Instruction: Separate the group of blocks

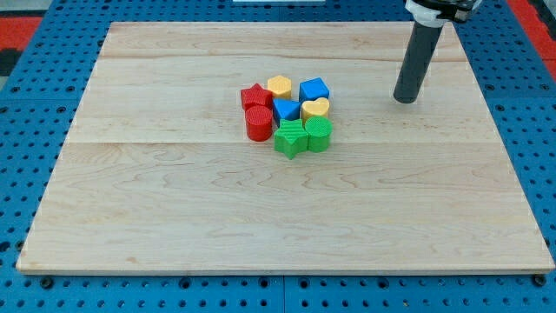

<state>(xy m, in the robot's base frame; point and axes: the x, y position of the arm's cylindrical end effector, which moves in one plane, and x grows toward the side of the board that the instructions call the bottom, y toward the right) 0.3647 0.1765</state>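
Eight blocks sit packed together a little above the middle of the wooden board [174, 217], touching or nearly so, with no lane between them: red star [254, 96], yellow hexagon [279, 86], blue cube [314, 89], blue block [286, 109], yellow heart [314, 109], red cylinder [258, 123], green star [290, 137], green cylinder [318, 135]. My tip [405, 100] stands well apart toward the right edge. Open board rings the cluster toward all four edges and corners.
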